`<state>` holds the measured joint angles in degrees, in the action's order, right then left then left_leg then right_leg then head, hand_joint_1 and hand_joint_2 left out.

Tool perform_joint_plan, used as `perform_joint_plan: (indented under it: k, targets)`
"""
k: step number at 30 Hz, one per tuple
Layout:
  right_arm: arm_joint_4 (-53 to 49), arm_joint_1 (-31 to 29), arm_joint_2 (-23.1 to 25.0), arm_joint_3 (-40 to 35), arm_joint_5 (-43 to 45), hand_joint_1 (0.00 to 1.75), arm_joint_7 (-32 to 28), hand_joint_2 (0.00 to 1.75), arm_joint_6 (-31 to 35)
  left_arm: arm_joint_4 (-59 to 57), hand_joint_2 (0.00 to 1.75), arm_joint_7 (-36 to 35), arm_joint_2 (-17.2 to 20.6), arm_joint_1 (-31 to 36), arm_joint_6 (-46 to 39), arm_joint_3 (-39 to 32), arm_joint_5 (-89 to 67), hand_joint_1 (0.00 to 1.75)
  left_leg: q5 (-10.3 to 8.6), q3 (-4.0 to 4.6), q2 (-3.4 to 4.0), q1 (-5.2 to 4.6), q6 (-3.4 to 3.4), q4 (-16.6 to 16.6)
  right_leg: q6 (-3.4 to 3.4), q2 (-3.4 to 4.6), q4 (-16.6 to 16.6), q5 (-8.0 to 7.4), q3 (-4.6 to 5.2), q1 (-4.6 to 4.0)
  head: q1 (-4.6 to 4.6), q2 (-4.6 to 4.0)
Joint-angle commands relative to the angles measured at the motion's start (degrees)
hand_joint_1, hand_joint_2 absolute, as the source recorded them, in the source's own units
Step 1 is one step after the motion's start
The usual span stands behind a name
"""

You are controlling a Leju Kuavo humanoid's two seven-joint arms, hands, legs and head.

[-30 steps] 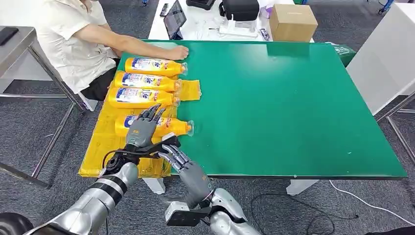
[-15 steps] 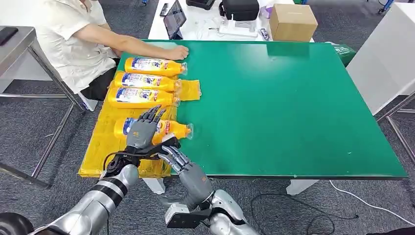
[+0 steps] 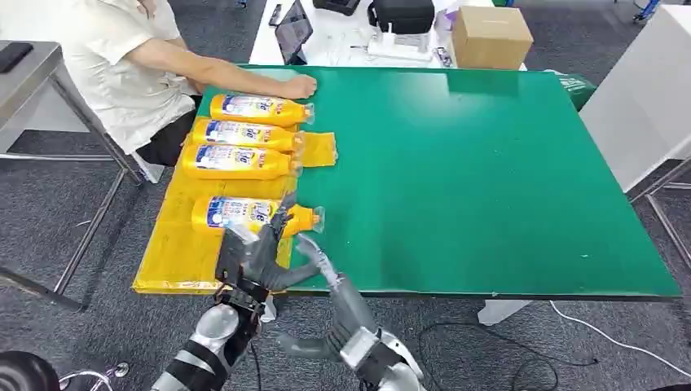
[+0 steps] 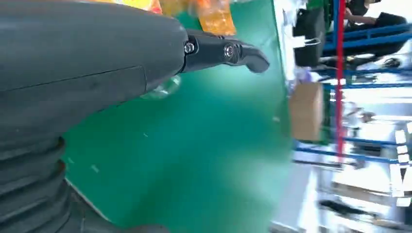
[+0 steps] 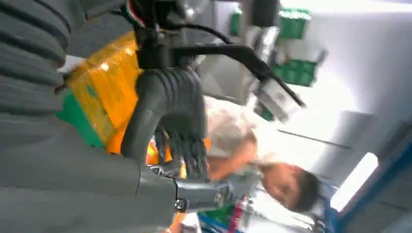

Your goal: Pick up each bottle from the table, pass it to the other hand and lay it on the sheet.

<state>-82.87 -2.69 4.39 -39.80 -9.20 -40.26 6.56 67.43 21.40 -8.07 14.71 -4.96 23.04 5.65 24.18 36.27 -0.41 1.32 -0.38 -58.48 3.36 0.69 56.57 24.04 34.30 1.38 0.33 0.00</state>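
While four yellow bottles (image 3: pixel 244 213) are lying on the yellow sheet (image 3: pixel 183 244), the left hand (image 3: pixel 248 257) and right hand (image 3: pixel 322 265) are hovering empty, fingers loosely spread.

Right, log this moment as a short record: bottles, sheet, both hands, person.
bottles: four lying on the sheet; nearest bottle with its cap end over the table
sheet: yellow, on the table's left side
left hand: at the near edge, fingers over the nearest bottle, holds nothing
right hand: beside the left, fingers spread, holds nothing
person: seated at far left, hand on the table
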Motion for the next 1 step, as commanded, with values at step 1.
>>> perform_joint_plan:
  k: [1]
  targets:
    - [-5.83, 0.48, -4.53, -1.95, -0.02, 0.00, 0.26, 1.75, 0.25, -5.27, 1.75, -2.14, -0.95, 4.13, 1.60, -4.62, 7.62, 0.00, -0.03, -0.19, -0.07, 0.05, 0.03, 0.04, -0.12, -0.16, -0.04, 0.03, -0.18, -0.07, 0.04, 0.00]
